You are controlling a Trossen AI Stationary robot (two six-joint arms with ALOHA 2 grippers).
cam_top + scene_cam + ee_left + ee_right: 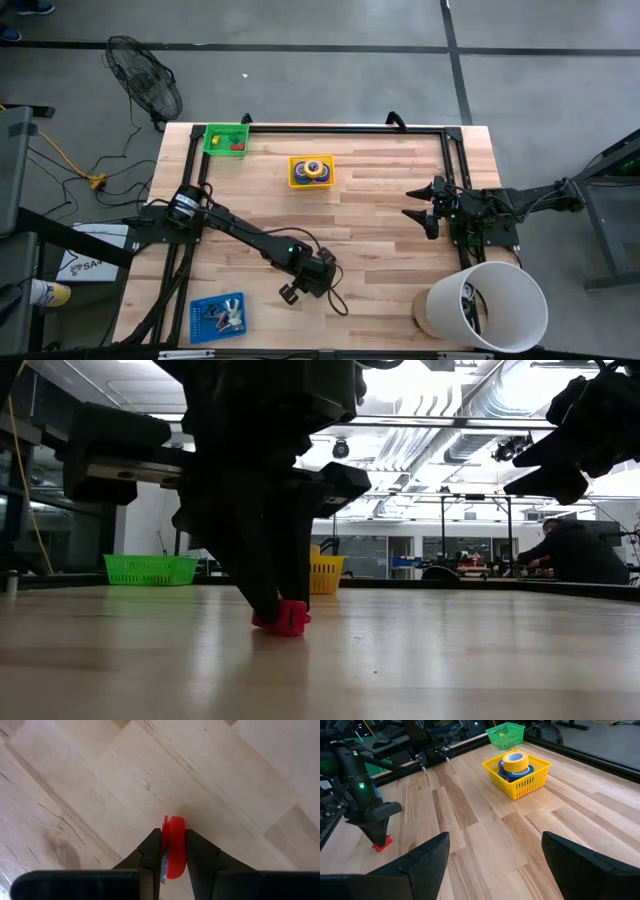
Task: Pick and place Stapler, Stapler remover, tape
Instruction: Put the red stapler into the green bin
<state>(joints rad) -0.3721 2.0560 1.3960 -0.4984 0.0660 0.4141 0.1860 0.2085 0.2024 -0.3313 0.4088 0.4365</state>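
The red staple remover (173, 845) is small and sits at the table's near middle, also seen in the low view (287, 618) and the right wrist view (382, 843). My left gripper (290, 293) stands over it, pointing down, shut on it. Tape rolls (516, 762), yellow on blue, lie stacked in the yellow basket (311, 171) at the far middle. My right gripper (420, 208) hangs open above the table's right side, touching nothing. No stapler can be made out. My left gripper pinches the red staple remover between its two fingers (150, 855), one on each flat side (176, 832). The fingers come from above, pointing down. The remover's lower end (290, 628) is on the table top, or just above it.
A green basket (227, 139) with small pieces stands at the far left corner. A blue tray (218, 316) with small items lies at the near left edge. A white bucket (487, 305) stands at the near right corner. Bare wood lies between the arms.
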